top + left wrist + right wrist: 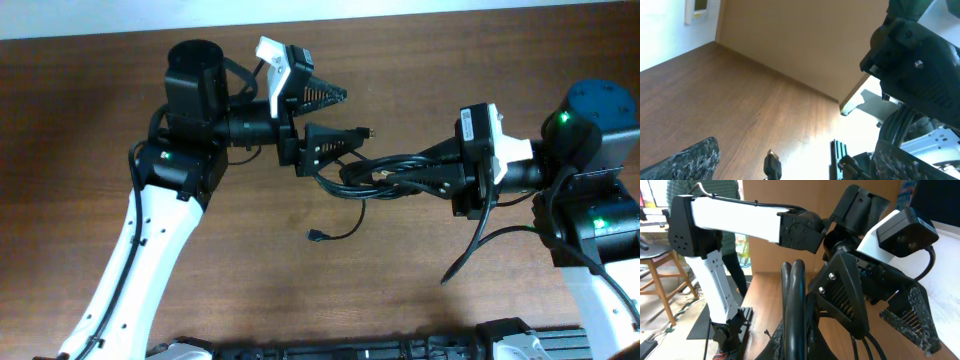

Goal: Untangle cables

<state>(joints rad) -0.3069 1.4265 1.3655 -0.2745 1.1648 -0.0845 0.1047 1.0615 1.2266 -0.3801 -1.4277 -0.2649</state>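
Observation:
The cables (362, 172) are a bundle of thin black cords hanging in the air between my two grippers above the middle of the table. My right gripper (392, 172) is shut on the bundle; in the right wrist view the looped cables (792, 290) rise straight up out of its jaws (802, 347). My left gripper (352, 114) is open, with its lower finger against the bundle's left end. In the left wrist view a gold-tipped plug (771, 164) stands between the wide-apart fingers (795, 152), touching neither. One strand hangs down to a small plug (316, 236) above the table.
The brown wooden table (250, 260) has a black ribbed strip (400, 350) along its front edge. A wooden panel (805, 40) stands at each end. A stool (660, 265) and a person are in the background of the right wrist view.

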